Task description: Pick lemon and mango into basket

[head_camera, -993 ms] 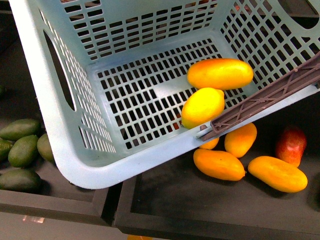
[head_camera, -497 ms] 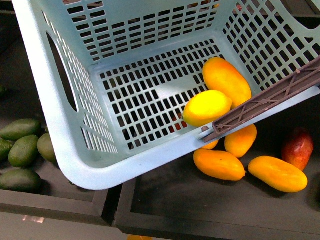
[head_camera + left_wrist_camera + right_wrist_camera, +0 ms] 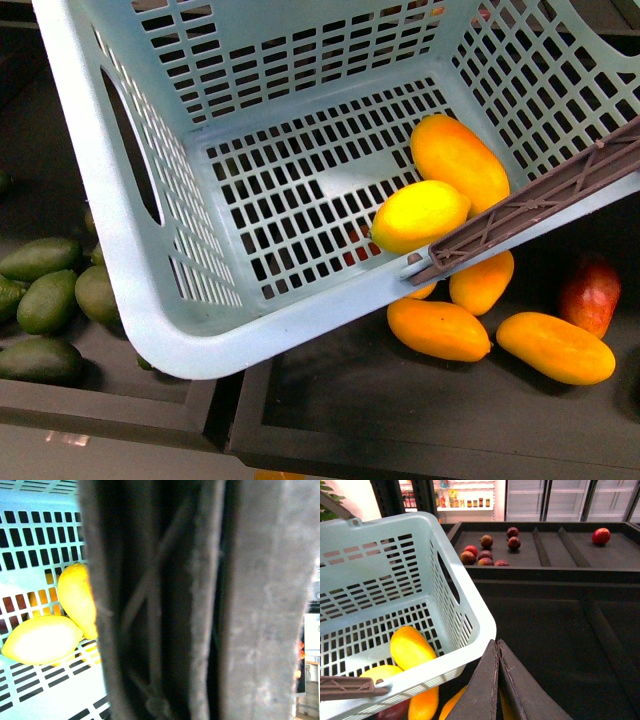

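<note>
Lemon (image 3: pixel 418 215) touched mango (image 3: pixel 459 161) in basket (image 3: pixel 120 260), barely shifted since before | I saw right gripper (image 3: pixel 497 647) pressed together | left gripper: couldn't tell

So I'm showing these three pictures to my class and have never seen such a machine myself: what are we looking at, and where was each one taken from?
It is a robot with two arms, each ending in a gripper. One camera sits on its body; one rides on each wrist.

The body view looks down into a turquoise basket holding a lemon and a mango, which touch. Below lie more mangoes, a dark red one and green fruits in dark trays.

The left wrist view is mostly filled by the brown basket handle, very close. The right wrist view shows the right gripper shut and empty, beside the basket.
</note>
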Robot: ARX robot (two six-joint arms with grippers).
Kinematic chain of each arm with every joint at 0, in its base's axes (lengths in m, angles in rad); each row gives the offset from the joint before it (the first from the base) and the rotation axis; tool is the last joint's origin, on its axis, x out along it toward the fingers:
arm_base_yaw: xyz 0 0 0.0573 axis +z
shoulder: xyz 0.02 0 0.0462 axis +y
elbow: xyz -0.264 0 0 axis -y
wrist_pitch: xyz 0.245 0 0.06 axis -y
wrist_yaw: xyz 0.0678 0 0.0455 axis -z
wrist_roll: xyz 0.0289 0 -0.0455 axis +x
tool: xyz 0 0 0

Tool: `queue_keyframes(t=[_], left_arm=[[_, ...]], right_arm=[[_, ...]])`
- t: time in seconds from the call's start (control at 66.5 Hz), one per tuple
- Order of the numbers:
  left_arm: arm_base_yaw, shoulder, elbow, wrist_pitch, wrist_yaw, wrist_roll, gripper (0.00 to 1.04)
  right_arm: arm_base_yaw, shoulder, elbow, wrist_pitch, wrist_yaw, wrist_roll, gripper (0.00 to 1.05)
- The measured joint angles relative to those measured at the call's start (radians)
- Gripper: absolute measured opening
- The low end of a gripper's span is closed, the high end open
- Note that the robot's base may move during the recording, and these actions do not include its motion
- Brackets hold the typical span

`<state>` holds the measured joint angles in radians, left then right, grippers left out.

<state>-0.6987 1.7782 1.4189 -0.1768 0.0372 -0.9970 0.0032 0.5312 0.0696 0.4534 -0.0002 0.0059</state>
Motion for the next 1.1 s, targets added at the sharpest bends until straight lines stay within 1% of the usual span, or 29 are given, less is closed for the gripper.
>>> queue_keyframes(t=[0.256,0.361,0.783,1.023,1.053,1.068,1.099], left_arm=[[0.0,0.0,0.0,0.0,-0.003,0.0,0.14],[0.0,0.0,0.0,0.0,-0.003,0.0,0.14],[0.0,0.0,0.0,0.0,-0.003,0.0,0.14],[0.0,0.0,0.0,0.0,-0.002,0.0,0.14],[0.0,0.0,0.0,0.0,-0.003,0.0,0.14],[0.0,0.0,0.0,0.0,-0.003,0.0,0.14],[0.0,0.0,0.0,0.0,0.0,0.0,0.14]], right_arm=[[0.0,-0.116,-0.033,-0.083,0.0,0.0,0.02],[0.0,-0.143,-0.052,-0.069,0.002,0.0,0.02],[0.0,-0.299,-0.052,-0.22,0.0,0.0,0.02],[0.0,-0.354,-0.052,-0.276,0.0,0.0,0.02],[0.0,-0.385,-0.052,-0.311,0.001,0.0,0.02],[0.0,-0.432,-0.052,-0.381,-0.001,0.0,0.02],[0.0,-0.467,-0.052,-0.422,0.0,0.0,0.02]])
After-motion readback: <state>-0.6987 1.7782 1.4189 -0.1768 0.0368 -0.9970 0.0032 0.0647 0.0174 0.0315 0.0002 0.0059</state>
